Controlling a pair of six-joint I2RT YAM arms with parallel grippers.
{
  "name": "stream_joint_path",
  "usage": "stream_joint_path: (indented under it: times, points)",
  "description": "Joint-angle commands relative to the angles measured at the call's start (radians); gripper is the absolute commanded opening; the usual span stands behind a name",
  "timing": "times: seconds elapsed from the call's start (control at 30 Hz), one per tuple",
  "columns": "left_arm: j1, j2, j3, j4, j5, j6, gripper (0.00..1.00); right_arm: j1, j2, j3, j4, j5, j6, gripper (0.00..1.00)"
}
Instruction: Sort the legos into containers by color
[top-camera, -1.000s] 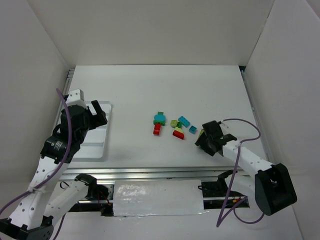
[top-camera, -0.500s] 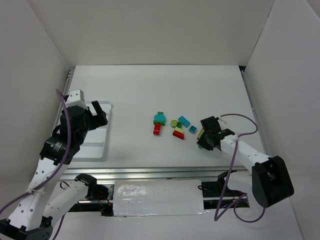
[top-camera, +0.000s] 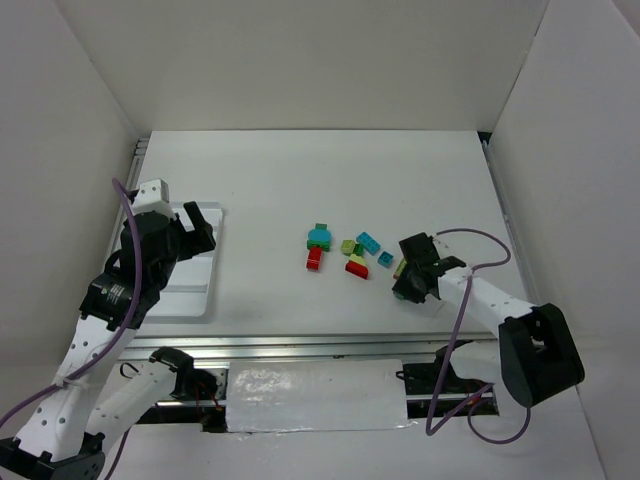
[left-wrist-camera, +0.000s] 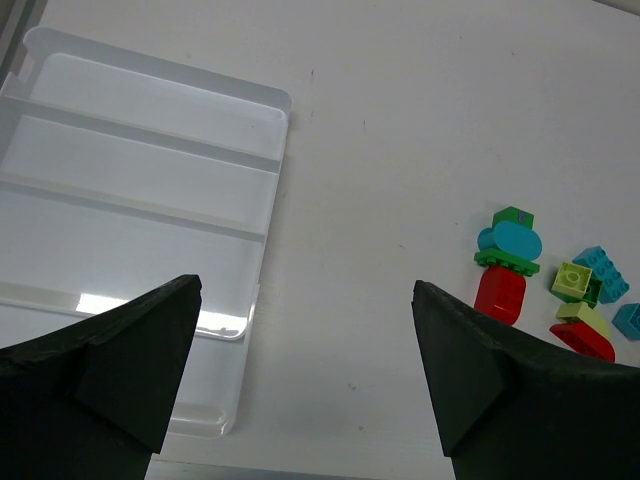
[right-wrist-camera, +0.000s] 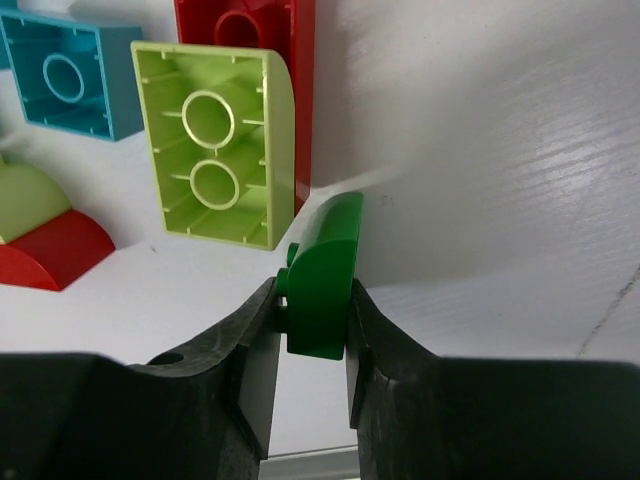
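Dark green curved brick (right-wrist-camera: 322, 270) sits pinched between right fingers (right-wrist-camera: 245, 350); left fingers (left-wrist-camera: 110, 350) gape empty.

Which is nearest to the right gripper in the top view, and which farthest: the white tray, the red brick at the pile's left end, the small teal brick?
From the right gripper, nearest first:
1. small teal brick, just to its left.
2. red brick, at the pile's left end.
3. white tray, at the far left.
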Motion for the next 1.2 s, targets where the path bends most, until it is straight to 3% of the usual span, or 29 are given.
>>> stream_joint_path:
  times: [0.0,0.03,0.2,0.27,0.4,0.43,0.5,0.67,0.73,0.93,1.17]
  points:
    - [-0.005,-0.010,0.009,0.031,-0.008,0.028,1.00,0.013,-0.036,-0.005,-0.002,-0.005,-0.010,0.11]
    - [-0.005,-0.008,0.009,0.033,-0.005,0.028,1.00,0.018,-0.048,-0.011,0.006,-0.012,-0.019,0.00]
    - [-0.005,0.007,0.038,0.019,0.043,0.020,1.00,0.106,-0.177,-0.008,0.027,-0.101,-0.049,0.00]
    - [-0.003,0.026,0.060,0.002,0.095,0.006,0.99,0.205,-0.258,0.002,0.058,-0.123,-0.076,0.00]
    - [-0.005,0.049,0.071,0.016,0.305,-0.093,1.00,0.326,-0.352,0.013,0.208,-0.290,-0.186,0.00]
    - [-0.005,0.047,0.055,0.061,0.421,-0.116,1.00,0.372,-0.363,0.022,0.278,-0.364,-0.229,0.00]
    - [-0.005,0.049,-0.013,0.130,0.611,-0.208,0.99,0.426,-0.372,0.051,0.346,-0.396,-0.292,0.00]
    - [-0.006,0.093,-0.187,0.414,0.912,-0.446,0.99,0.602,-0.261,0.152,0.373,-0.362,-0.411,0.00]
    - [-0.010,0.119,-0.219,0.457,0.965,-0.474,0.98,0.640,-0.189,0.206,0.367,-0.347,-0.446,0.00]
    - [-0.031,0.167,-0.232,0.413,0.950,-0.463,0.98,0.665,-0.090,0.274,0.460,-0.347,-0.477,0.00]
    - [-0.072,0.176,-0.276,0.462,0.950,-0.514,0.92,0.667,0.017,0.389,0.442,-0.370,-0.526,0.00]
